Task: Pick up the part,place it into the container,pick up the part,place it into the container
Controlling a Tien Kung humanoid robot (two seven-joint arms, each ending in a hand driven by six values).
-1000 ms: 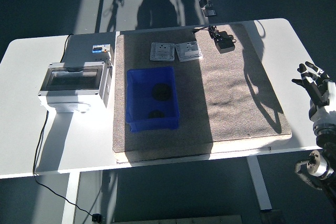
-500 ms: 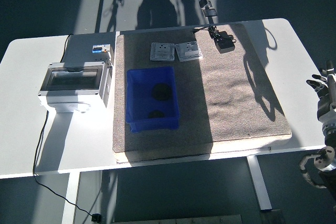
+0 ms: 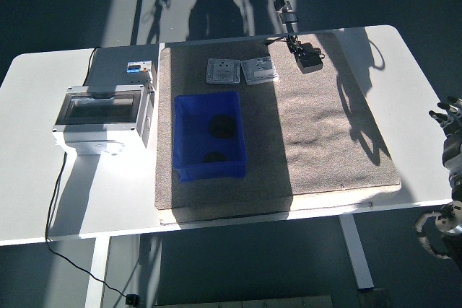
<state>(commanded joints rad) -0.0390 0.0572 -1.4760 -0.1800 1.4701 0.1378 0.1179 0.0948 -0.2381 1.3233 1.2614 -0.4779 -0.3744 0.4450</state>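
From the head view, a blue bin (image 3: 209, 137) is sitting on the left part of a tan mat (image 3: 317, 135) that is covering most of the white table (image 3: 43, 142). Two dark round parts (image 3: 223, 125) are lying inside the bin, one toward its far end and a smaller one (image 3: 213, 156) toward its near wall, apart from each other. Just beyond the bin's far wall, two grey square plates (image 3: 222, 71) are lying side by side on the mat. Farther right of the bin, at the mat's far edge, a black adapter (image 3: 309, 58) is resting with its cable running off the table's far side. Left of the bin, off the mat, a grey enclosure (image 3: 101, 115) with a clear lid is standing, a cord trailing from it over the near edge. The whole stretch of mat right of the bin is lying bare up to its right edge. The right hand (image 3: 449, 117) is showing only partly at the picture's right edge, past the table's right side, well away from the bin; its fingers seem loosely spread and holding nothing, though most of it is cut off.
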